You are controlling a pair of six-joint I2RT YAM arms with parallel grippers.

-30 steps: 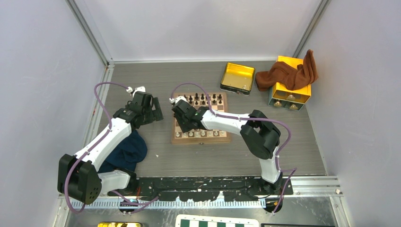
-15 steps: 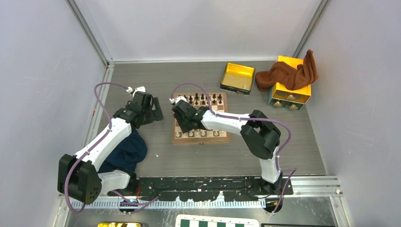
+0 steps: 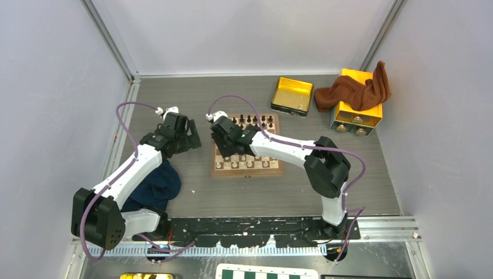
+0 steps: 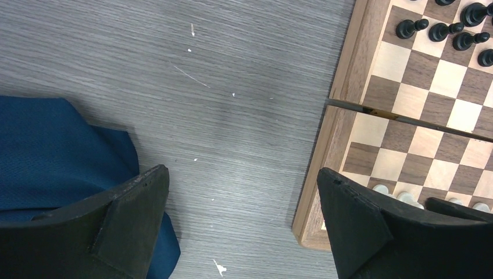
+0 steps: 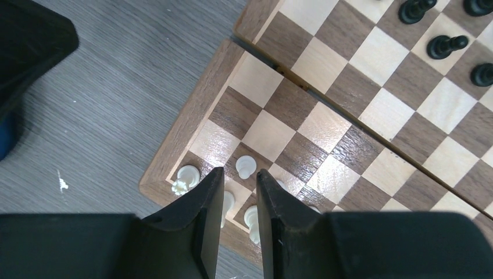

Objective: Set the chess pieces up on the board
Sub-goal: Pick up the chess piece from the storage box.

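Blue cloth (image 3: 156, 187), open gold tin (image 3: 292, 96), brown cloth (image 3: 354, 92) draped over yellow box (image 3: 356, 113)

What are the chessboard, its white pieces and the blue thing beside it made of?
The chessboard looks like varnished wood: visible grain, shiny glare on the squares. The white pieces are smooth and cream; plastic or painted wood, hard to tell. The blue cloth seems a fine knit fabric, with soft folds and a mesh texture.

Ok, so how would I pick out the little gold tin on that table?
Start at the wooden chessboard in the middle of the grey table. Just beyond its far right corner lies a shallow, open gold tin. Unlike the taller yellow box to its right, it has no brown cloth draped over it.
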